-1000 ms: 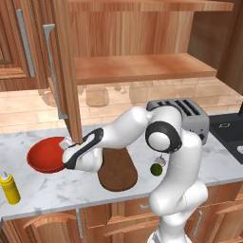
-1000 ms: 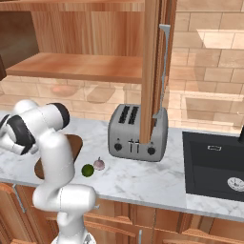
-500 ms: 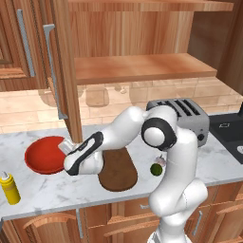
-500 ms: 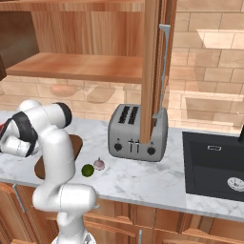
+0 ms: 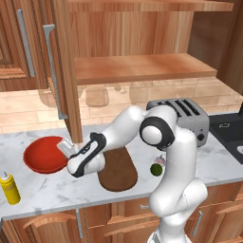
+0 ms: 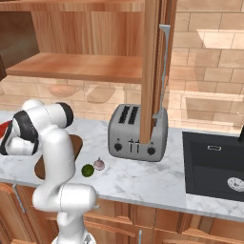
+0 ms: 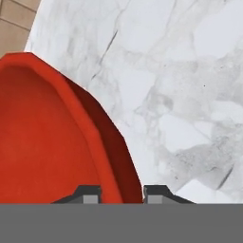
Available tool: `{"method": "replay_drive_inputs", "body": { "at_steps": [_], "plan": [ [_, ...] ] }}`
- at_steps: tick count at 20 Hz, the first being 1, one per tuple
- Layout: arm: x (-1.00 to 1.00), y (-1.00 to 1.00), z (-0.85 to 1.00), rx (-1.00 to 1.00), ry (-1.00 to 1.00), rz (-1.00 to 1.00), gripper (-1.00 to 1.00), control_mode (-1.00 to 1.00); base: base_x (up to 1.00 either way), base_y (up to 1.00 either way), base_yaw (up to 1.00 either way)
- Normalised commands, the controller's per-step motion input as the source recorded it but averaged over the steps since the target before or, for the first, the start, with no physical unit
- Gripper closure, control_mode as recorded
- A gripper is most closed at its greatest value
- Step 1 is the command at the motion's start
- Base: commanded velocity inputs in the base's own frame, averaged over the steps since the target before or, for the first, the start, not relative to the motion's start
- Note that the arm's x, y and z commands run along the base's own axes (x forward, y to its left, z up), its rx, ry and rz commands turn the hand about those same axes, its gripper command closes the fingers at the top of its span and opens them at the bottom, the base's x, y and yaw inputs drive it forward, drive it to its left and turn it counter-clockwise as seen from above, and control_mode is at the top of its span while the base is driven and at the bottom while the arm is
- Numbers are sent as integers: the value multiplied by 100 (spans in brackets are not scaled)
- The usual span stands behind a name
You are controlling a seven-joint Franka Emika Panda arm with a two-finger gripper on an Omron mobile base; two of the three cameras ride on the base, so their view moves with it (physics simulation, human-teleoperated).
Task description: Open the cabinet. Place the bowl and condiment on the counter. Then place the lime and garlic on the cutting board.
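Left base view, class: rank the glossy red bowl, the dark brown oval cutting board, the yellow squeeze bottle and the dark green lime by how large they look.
1. Glossy red bowl and dark brown oval cutting board: too alike to separate, both partly hidden by the arm.
2. Yellow squeeze bottle.
3. Dark green lime.

Silver toaster [image 6: 137,133] against tan tiled backsplash [image 6: 209,71], black sink [image 6: 214,167] beside it
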Motion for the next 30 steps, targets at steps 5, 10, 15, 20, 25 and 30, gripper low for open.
{"method": "replay_drive_inputs", "body": {
  "at_steps": [5, 10, 15, 20, 25, 30],
  "plan": [
    [0, 9, 1, 0, -3, -1, -100, -100, 0, 0, 0],
    [-4, 0, 31, 0, -12, 0, -100, -100, 0, 0, 0],
    [-15, 0, 49, 0, -15, 0, -100, -100, 0, 0, 0],
    [-26, -1, 63, 0, -15, 0, -100, -100, 0, 0, 0],
    [-32, -31, 62, 0, -8, 0, -100, -100, 0, 0, 0],
    [-31, -26, 74, 0, -5, 0, -100, -100, 0, 0, 0]
  ]
}}
